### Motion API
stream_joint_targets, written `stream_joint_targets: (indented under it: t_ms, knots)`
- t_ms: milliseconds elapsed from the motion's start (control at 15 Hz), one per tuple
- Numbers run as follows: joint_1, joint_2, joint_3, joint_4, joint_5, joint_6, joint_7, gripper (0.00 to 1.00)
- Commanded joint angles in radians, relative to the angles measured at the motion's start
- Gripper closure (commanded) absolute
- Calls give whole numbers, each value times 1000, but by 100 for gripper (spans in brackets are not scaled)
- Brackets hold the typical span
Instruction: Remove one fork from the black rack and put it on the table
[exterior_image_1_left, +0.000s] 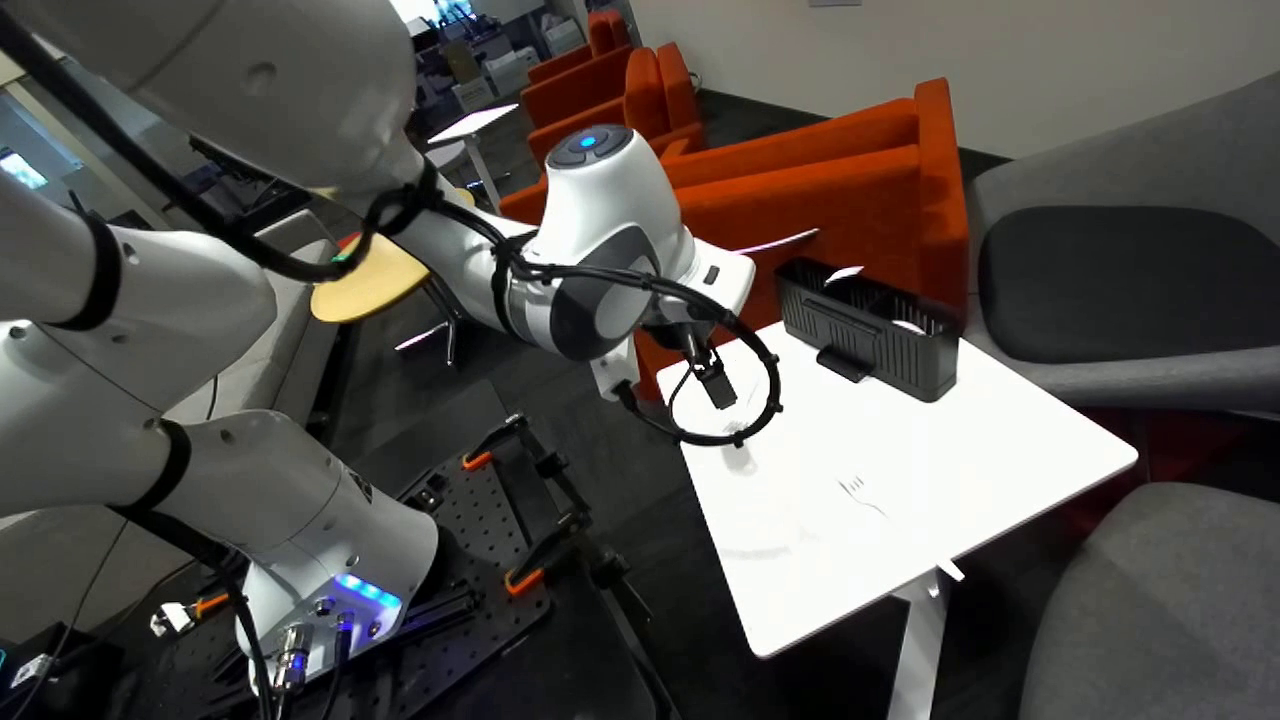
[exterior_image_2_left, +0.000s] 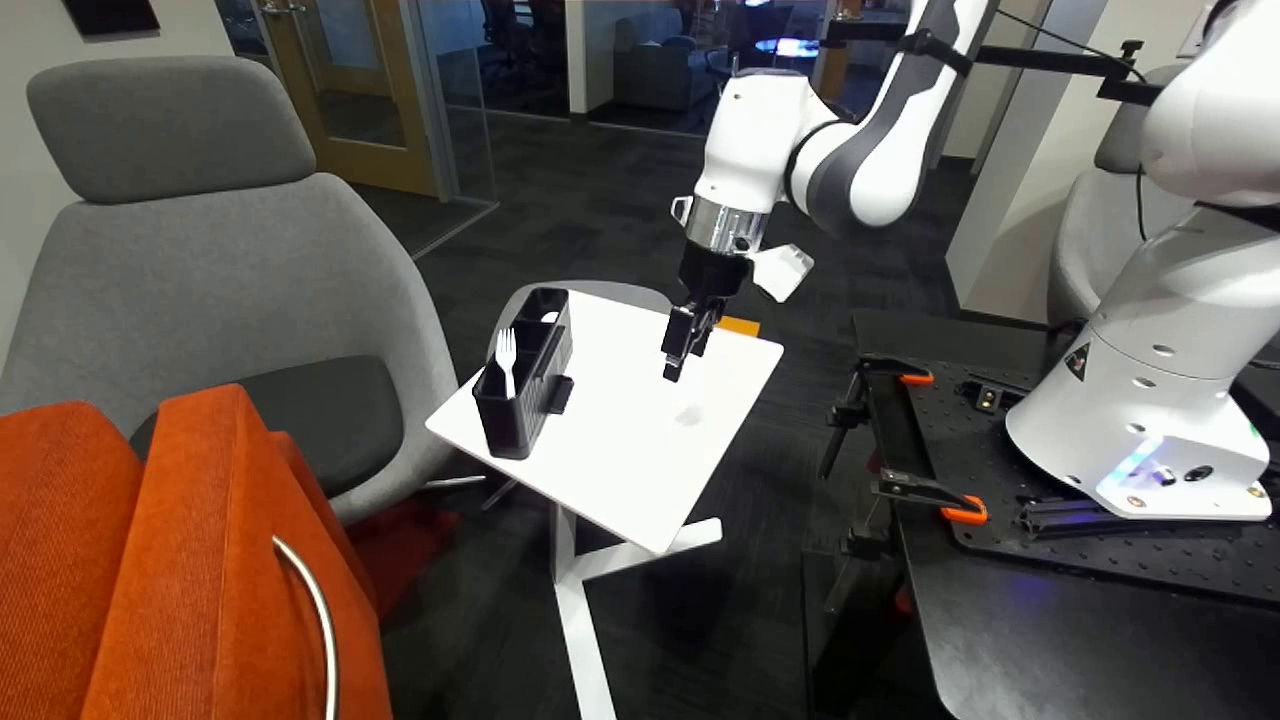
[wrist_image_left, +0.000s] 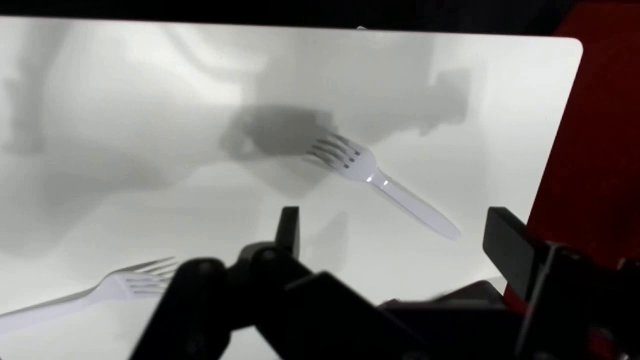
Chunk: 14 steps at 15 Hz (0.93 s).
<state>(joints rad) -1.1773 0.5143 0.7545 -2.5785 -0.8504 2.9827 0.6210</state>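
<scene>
The black rack (exterior_image_1_left: 868, 330) stands on the white table (exterior_image_1_left: 1010, 455) along one edge; it also shows in an exterior view (exterior_image_2_left: 548, 385). A white fork (exterior_image_2_left: 507, 360) stands tines up in its near compartment, and a white piece (exterior_image_2_left: 550, 317) shows in the far one. Two white forks lie flat on the table in the wrist view: one ahead of the jaws (wrist_image_left: 365, 167), one at lower left (wrist_image_left: 110, 290), partly behind a finger. My gripper (wrist_image_left: 395, 225) is open and empty above the table, apart from the rack, pointing down in both exterior views (exterior_image_1_left: 712, 385) (exterior_image_2_left: 680, 350).
An orange chair (exterior_image_1_left: 830, 190) stands close behind the table. Grey chairs (exterior_image_1_left: 1130, 280) (exterior_image_2_left: 250, 270) stand beside it. The robot's black base table (exterior_image_2_left: 1060, 600) is across a gap. A cable loop (exterior_image_1_left: 775, 385) hangs by the wrist.
</scene>
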Motion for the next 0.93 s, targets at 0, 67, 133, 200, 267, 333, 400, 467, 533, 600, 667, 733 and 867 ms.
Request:
stream_joint_targets:
  t_ms: [0,67,133,200,267,333,400,467,533,600,667,733,867]
  knots:
    - [-120,-127,198,-11,102,-193,-77,0]
    - [-149,-148,253,0,133,-246,-103,0]
    - [-180,-164,306,14,160,-295,-136,0]
    - [-207,-189,358,29,188,-343,-163,0]
    - [-233,-205,402,47,208,-381,-190,0]
    - [-257,-226,441,61,223,-412,-211,0]
    - [-282,-247,479,75,237,-436,-231,0]
    - [-305,-263,511,88,245,-454,-250,0]
    - [-323,-276,536,104,249,-471,-268,0]
    - [-342,-286,560,115,249,-482,-281,0]
    - [-300,-240,510,100,219,-443,-232,0]
    - [-313,-252,528,108,221,-451,-244,0]
    - [-321,-264,537,110,222,-454,-245,0]
